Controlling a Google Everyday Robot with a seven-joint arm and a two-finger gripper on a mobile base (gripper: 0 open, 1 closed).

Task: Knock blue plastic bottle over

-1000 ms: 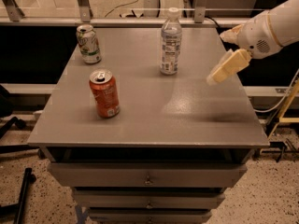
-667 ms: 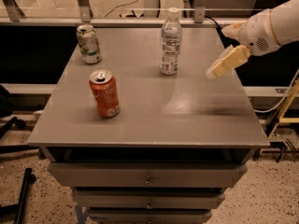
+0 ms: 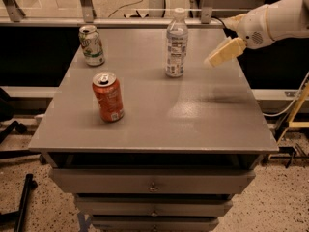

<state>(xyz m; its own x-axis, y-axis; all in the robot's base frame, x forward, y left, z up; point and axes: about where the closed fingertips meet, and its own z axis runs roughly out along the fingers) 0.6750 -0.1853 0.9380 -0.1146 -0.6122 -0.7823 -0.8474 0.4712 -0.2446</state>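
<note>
– Since you only mean to tip it, how will the blue plastic bottle (image 3: pixel 176 45) handle?

– Light, I'd judge: thin clear plastic, and I can't tell how much water is in it. It stands upright toward the back of the table (image 3: pixel 193 124), near the middle. It's tall and narrow, so you needn't take hold of it at all. Push it high, just under the white cap, and it should topple. Push low on the label and it may merely skid over the smooth top.

– Where is your gripper?

– The gripper (image 3: pixel 225 51) hangs in the air on the right of the bottle as seen in the camera view, apart from it, level with its lower half and carrying nothing. It is fully open.

– Anything in your way?

– Nothing between gripper and bottle. The green-and-white can (image 3: pixel 91 45) stands well apart at the back left, the orange soda can (image 3: pixel 108 97) nearer the front left. Sweep leftward and the bottle would likely fall toward the bare stretch between them; it may roll, so mind both cans and the table's edge.
</note>
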